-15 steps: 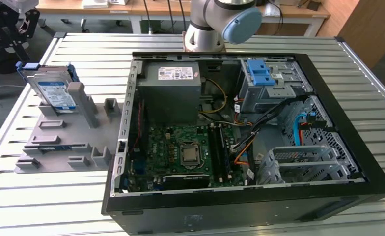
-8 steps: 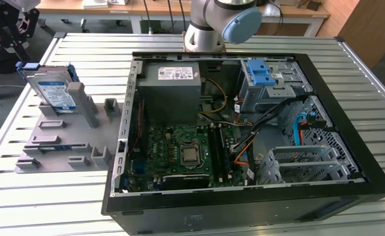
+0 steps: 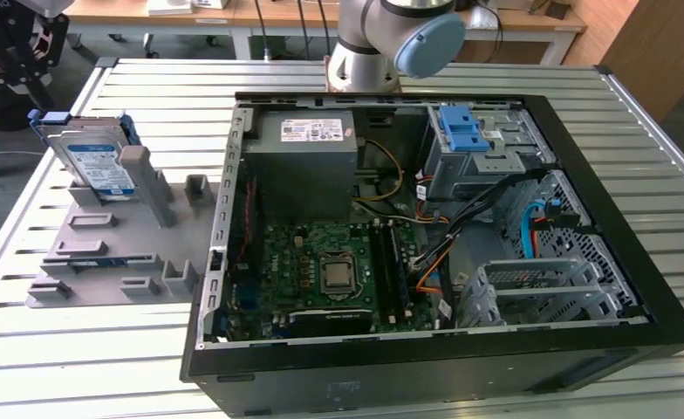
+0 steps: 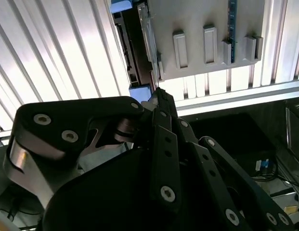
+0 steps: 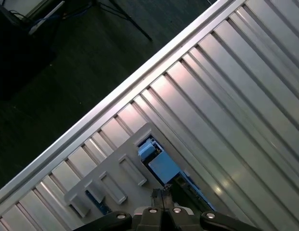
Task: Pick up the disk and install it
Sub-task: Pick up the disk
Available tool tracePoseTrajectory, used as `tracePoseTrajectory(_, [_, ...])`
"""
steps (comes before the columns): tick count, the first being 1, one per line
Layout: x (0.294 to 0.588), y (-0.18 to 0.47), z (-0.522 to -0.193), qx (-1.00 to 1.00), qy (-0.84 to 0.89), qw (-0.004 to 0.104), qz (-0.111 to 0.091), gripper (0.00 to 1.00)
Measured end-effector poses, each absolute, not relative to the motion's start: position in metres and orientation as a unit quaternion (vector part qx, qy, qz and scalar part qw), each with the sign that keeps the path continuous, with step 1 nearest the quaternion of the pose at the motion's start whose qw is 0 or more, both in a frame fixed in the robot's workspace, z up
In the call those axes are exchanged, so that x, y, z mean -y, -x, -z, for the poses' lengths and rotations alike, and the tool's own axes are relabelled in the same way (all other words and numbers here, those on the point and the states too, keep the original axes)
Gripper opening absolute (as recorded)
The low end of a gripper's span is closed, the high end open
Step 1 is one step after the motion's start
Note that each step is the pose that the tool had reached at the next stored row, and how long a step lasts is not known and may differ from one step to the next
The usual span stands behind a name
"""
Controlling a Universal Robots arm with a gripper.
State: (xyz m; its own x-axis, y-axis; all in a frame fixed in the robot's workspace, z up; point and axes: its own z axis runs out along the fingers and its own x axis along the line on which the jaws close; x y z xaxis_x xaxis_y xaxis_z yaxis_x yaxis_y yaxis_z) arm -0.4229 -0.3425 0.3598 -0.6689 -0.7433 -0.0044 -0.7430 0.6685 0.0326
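Pincer [image 5: 161,194], downward-pointing, above the disk [image 3: 95,166]

Table [image 3: 74,349]: computer case [image 3: 435,371] lying on it at the exterior view's right, parts rack [image 3: 109,262] just beside the case at the left. On the rack, the disk [image 3: 95,166] stands on edge in the far end. In the case: power-supply box [image 3: 307,140] in the far left corner, motherboard [image 3: 318,271] before it, drive cage [image 3: 482,157] at the far right; arm base [image 3: 359,61] behind the case
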Motion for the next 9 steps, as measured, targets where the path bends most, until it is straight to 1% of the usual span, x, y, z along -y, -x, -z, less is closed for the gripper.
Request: tracePoseTrajectory(9, [0.3425,0.4229,-0.3597,0.899,-0.438,-0.002,0.013,0.11])
